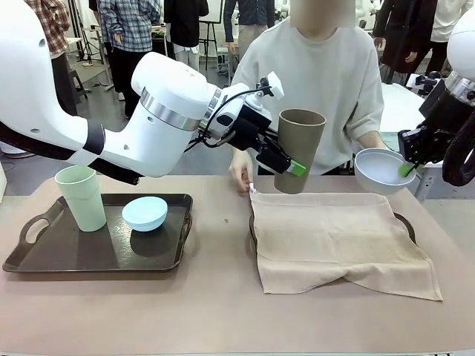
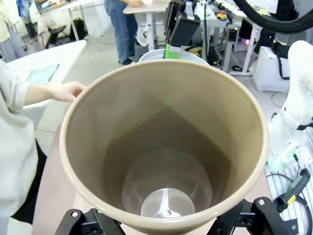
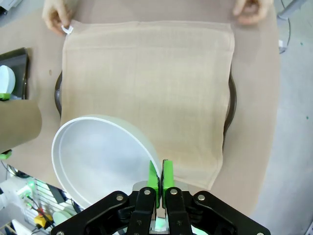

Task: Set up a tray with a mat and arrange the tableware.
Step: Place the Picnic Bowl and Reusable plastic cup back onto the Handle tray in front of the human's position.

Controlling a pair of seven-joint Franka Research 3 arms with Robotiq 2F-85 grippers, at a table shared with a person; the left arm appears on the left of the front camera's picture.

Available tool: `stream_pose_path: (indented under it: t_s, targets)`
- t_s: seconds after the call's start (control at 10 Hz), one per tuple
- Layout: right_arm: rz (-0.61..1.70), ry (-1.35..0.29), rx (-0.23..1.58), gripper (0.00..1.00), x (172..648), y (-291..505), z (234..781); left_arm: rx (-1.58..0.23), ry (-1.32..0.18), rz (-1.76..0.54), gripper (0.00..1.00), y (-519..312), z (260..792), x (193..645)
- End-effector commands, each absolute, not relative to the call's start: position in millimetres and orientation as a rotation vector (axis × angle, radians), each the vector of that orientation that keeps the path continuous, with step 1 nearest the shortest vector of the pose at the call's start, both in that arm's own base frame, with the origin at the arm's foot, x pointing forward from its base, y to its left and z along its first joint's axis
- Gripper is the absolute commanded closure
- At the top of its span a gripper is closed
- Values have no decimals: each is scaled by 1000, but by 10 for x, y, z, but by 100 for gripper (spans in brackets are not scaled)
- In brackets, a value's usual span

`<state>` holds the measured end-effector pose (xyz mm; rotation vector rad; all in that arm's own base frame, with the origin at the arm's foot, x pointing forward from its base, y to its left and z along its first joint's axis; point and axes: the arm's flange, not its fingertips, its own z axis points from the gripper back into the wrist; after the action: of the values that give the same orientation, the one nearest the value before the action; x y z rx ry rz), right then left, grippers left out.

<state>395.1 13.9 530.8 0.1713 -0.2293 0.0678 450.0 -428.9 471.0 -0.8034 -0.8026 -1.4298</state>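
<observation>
The brown tumbler (image 1: 300, 150) hangs in the air over the far left corner of the mat (image 1: 334, 237). It is empty, mouth up, its long axis near upright with the top leaning slightly right. The left end effector (image 1: 291, 165) clasps its lower wall with jaws spread wide.

To the far right, the right end effector (image 3: 160, 177) pinches the rim of the pale bowl (image 1: 378, 167), also empty and held off the counter (image 1: 223, 311).

The mat covers the right tray (image 1: 405, 222); a person's hand (image 1: 241, 176) holds its far left corner.

On the left tray (image 1: 44, 256) stand the mint green tumbler (image 1: 82, 197), upright, and the light blue bowl (image 1: 145, 213) just right of it.

People stand in the room beyond.
</observation>
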Motion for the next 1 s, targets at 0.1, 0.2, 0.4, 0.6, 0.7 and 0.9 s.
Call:
stream_pose_path:
  t_s: [0.1, 0.2, 0.4, 0.6, 0.7, 0.9]
  targets:
    - [68, -238, 174, 100, 3969, 140, 5308, -810, -805, -1436, 100, -4290, 4735, 4511]
    - [68, -238, 174, 100, 3969, 140, 5308, -810, -805, -1436, 100, -4290, 4735, 4511]
    - [68, -238, 174, 100, 3969, 140, 5308, -810, -805, -1436, 100, -4290, 4735, 4511]
    - [68, -229, 171, 96, 3951, 139, 5308, -810, -805, -1436, 100, -4290, 4735, 4511]
    - [75, -184, 187, 96, 4041, 108, 5127, -803, -803, -1430, 16, -4289, 4710, 4501]
    - [56, -122, 191, 96, 4215, 34, 4674, -852, -883, -1431, 16, -4275, 4147, 4607]
